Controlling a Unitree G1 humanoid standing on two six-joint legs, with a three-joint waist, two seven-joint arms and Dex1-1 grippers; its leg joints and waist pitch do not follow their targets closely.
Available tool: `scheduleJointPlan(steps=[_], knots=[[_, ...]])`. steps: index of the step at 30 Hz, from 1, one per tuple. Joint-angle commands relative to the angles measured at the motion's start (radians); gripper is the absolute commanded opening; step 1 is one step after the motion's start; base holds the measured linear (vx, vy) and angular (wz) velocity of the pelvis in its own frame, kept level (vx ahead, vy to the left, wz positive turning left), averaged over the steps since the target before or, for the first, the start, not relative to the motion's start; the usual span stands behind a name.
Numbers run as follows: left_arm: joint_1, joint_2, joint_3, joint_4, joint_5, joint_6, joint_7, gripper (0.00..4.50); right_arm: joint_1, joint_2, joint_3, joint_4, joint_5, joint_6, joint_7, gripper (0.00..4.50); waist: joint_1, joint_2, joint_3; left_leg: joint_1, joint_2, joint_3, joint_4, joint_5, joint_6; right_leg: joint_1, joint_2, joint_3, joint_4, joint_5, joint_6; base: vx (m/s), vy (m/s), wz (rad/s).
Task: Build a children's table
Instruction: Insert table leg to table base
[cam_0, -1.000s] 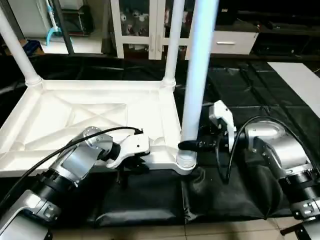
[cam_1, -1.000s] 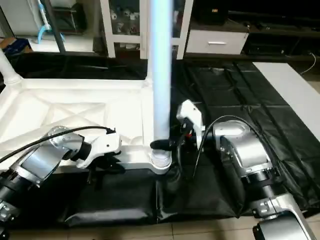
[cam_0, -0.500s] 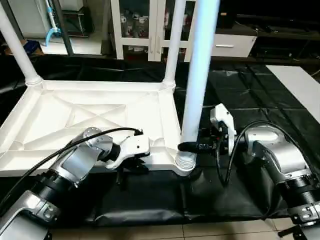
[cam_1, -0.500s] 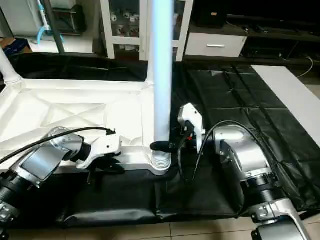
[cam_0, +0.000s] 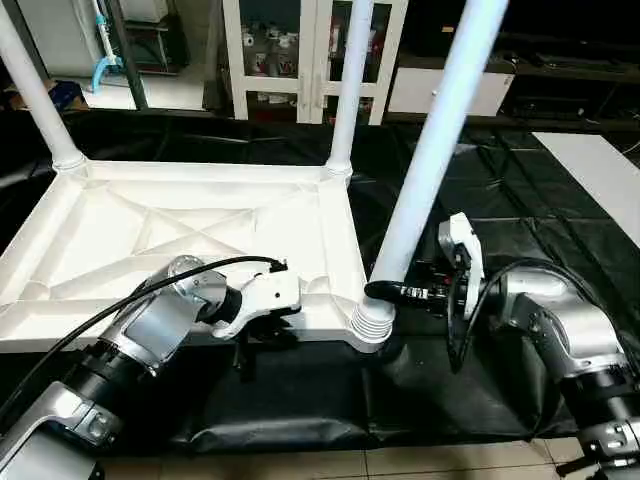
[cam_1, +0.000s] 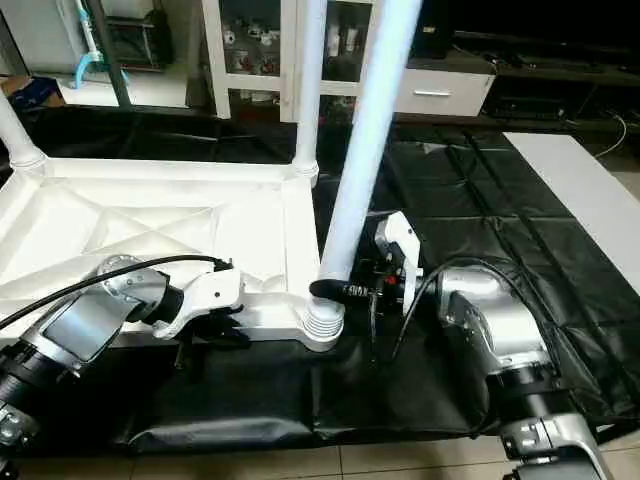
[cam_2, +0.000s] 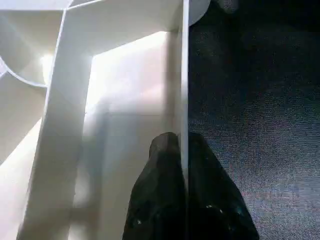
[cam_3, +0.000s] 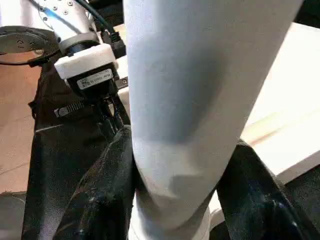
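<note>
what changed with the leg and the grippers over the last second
The leg in the right gripper tipped from upright to leaning right at its top, threaded end still at the near corner socket. The right gripper stayed closed around it; the left gripper kept pinching the tabletop edge.

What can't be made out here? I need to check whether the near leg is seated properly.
- Tilted white tubular leg: its upper end is cut off by the top edge of both eye views.
- Its ribbed threaded end: how deep it sits in the corner socket of the white plastic square top is hidden.
- Right gripper: the far finger is behind the leg.
- Left gripper: the top's rim covers the finger contact.
</note>
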Motion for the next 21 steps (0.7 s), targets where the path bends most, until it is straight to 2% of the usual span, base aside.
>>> scheduleJointPlan(steps=[1,3,10,11,13,21], knots=[[0.026,0.012,-0.017,0.011,0.015,0.012,0.007,0.00,0.070,-0.033,0.058,0.025,-0.082,0.009,-0.019,1.84,0.001,0.004,-0.044,0.005,0.026,-0.004,-0.077,-0.187,0.018,0.033,-0.067,0.040,-0.082,-0.153,-0.224,0.000,0.000,0.00],[0.026,0.011,-0.017,0.010,0.016,0.014,0.008,0.00,0.088,-0.040,0.073,0.001,-0.093,0.000,-0.017,1.84,0.001,0.003,-0.044,0.005,0.026,-0.005,-0.079,-0.190,0.016,0.034,-0.067,0.040,-0.084,-0.165,-0.213,0.000,0.000,0.00],[0.026,0.013,-0.017,0.011,0.017,0.014,0.010,0.00,0.129,-0.032,0.094,-0.052,-0.100,-0.007,-0.034,1.84,0.000,0.002,-0.045,0.004,0.026,-0.005,-0.080,-0.190,0.020,0.033,-0.066,0.040,-0.085,-0.155,-0.210,0.000,0.000,0.00],[0.026,0.016,-0.017,0.009,0.017,0.014,0.008,0.00,0.147,-0.021,0.110,-0.060,-0.114,-0.019,-0.043,1.84,0.001,0.007,-0.046,0.005,0.026,-0.005,-0.082,-0.188,0.018,0.032,-0.064,0.040,-0.085,-0.144,-0.209,0.000,0.000,0.00],[0.026,0.017,-0.017,0.008,0.017,0.015,0.008,0.00,0.154,-0.017,0.118,-0.060,-0.122,-0.027,-0.047,1.84,-0.001,0.005,-0.047,0.005,0.026,-0.005,-0.082,-0.193,0.017,0.032,-0.064,0.039,-0.085,-0.141,-0.209,0.000,0.000,0.00],[0.030,0.018,-0.017,-0.002,0.012,0.012,0.000,0.00,0.149,0.007,0.165,-0.058,-0.152,-0.050,-0.072,1.84,-0.008,0.005,-0.043,0.005,0.027,-0.012,-0.091,-0.276,-0.005,0.027,-0.066,0.040,-0.098,-0.271,-0.177,0.000,0.000,0.00]])
